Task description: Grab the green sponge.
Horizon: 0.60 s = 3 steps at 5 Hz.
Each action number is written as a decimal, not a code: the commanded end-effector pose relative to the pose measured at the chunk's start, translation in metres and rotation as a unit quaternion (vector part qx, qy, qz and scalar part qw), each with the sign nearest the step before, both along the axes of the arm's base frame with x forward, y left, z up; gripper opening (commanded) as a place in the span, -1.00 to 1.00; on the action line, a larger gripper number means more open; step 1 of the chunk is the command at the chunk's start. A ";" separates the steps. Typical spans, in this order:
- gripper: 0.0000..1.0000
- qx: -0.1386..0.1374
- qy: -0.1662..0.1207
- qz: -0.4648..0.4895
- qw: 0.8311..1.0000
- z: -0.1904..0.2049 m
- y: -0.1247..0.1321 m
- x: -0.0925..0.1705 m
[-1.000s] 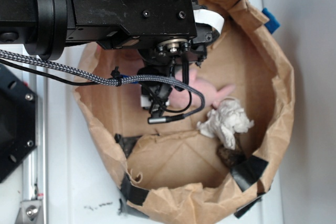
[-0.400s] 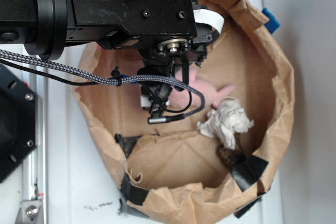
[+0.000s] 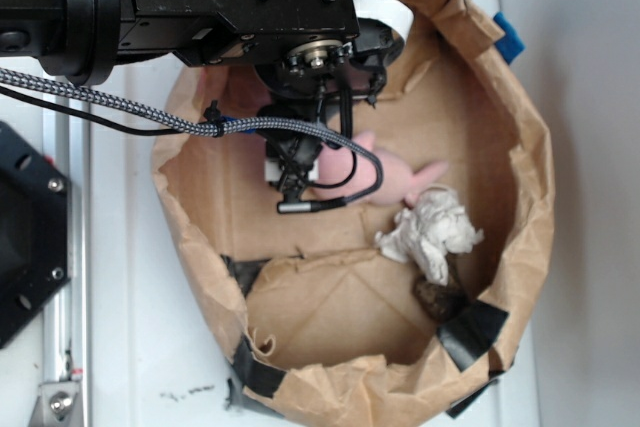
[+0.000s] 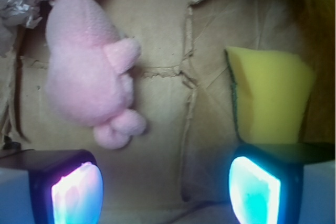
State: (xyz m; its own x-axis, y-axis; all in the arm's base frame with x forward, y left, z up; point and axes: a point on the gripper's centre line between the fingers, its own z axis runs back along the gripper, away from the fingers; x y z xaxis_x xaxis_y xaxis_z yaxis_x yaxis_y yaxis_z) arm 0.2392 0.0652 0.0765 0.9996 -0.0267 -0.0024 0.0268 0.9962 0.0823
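The gripper (image 4: 165, 192) is seen with its fingers spread wide apart and nothing held between them, positioned above the floor of the brown paper bag (image 3: 520, 197). The green sponge (image 4: 270, 98), yellow with a thin green edge, lies flat on the bag floor just ahead of the right-hand finger (image 4: 254, 192). The pink plush toy (image 4: 89, 72) lies well apart from it, with crumpled white paper (image 3: 432, 232) beside the toy.

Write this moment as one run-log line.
gripper: open, empty | sponge: on bag floor, ahead of one finger, not grasped | plush: lying apart from sponge | paper: beside plush
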 end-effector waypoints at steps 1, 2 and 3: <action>1.00 0.041 -0.028 -0.008 0.999 -0.001 0.033 0.023; 1.00 0.043 -0.036 -0.017 0.998 -0.001 0.043 0.035; 1.00 0.049 -0.039 -0.024 0.998 -0.002 0.044 0.038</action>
State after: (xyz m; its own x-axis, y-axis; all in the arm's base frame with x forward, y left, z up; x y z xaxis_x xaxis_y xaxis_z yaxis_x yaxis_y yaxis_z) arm 0.2685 0.0977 0.0623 0.9952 -0.0964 0.0175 0.0924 0.9830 0.1586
